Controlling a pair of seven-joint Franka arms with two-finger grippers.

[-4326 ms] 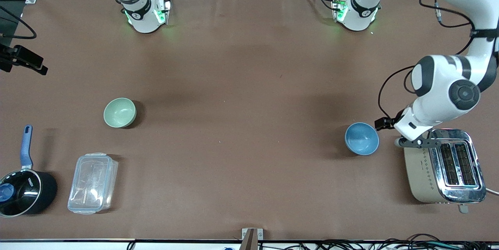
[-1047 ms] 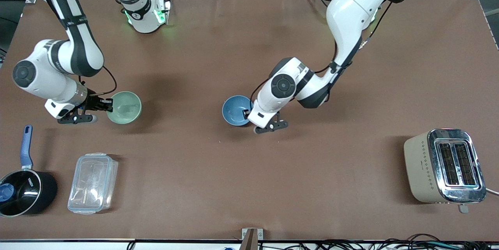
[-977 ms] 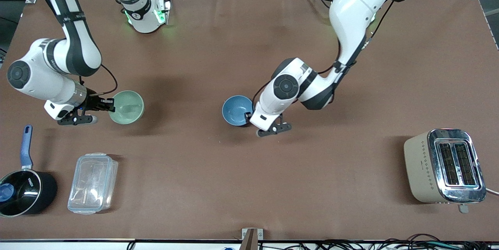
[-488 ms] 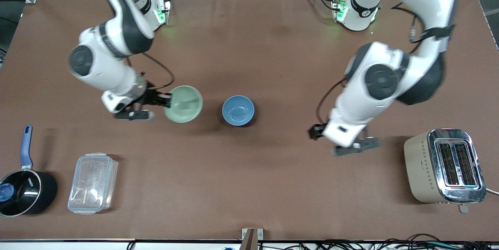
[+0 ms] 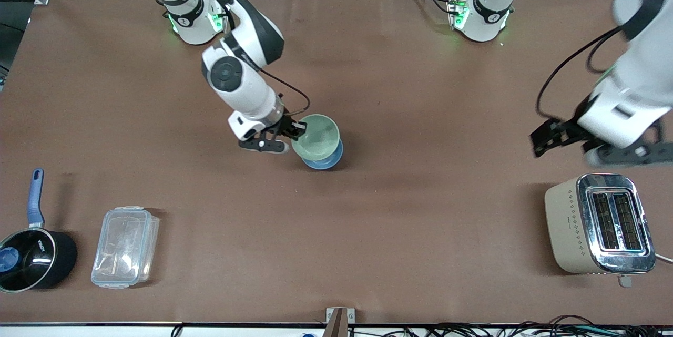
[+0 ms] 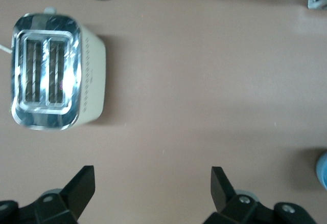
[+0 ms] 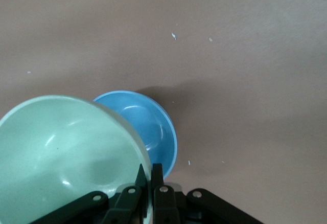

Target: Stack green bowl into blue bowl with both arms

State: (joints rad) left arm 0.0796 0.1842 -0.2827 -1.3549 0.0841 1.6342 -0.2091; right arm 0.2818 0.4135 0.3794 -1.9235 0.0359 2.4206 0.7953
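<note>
My right gripper (image 5: 295,130) is shut on the rim of the pale green bowl (image 5: 315,137) and holds it in the air over the blue bowl (image 5: 327,161), which stands on the table mat and is mostly covered by it. In the right wrist view the green bowl (image 7: 66,152) is pinched between the fingers (image 7: 159,175), with the blue bowl (image 7: 148,127) below and offset. My left gripper (image 5: 547,137) is open and empty, up in the air over the table above the toaster's end; its fingertips (image 6: 84,180) stand wide apart.
A beige and chrome toaster (image 5: 599,224) stands near the left arm's end, seen also in the left wrist view (image 6: 53,70). A clear plastic box (image 5: 123,246) and a black saucepan with a blue handle (image 5: 31,253) sit near the right arm's end.
My right gripper has carried the green bowl from beside the blue bowl to over it. My left arm has drawn back toward its own end of the table, away from the blue bowl.
</note>
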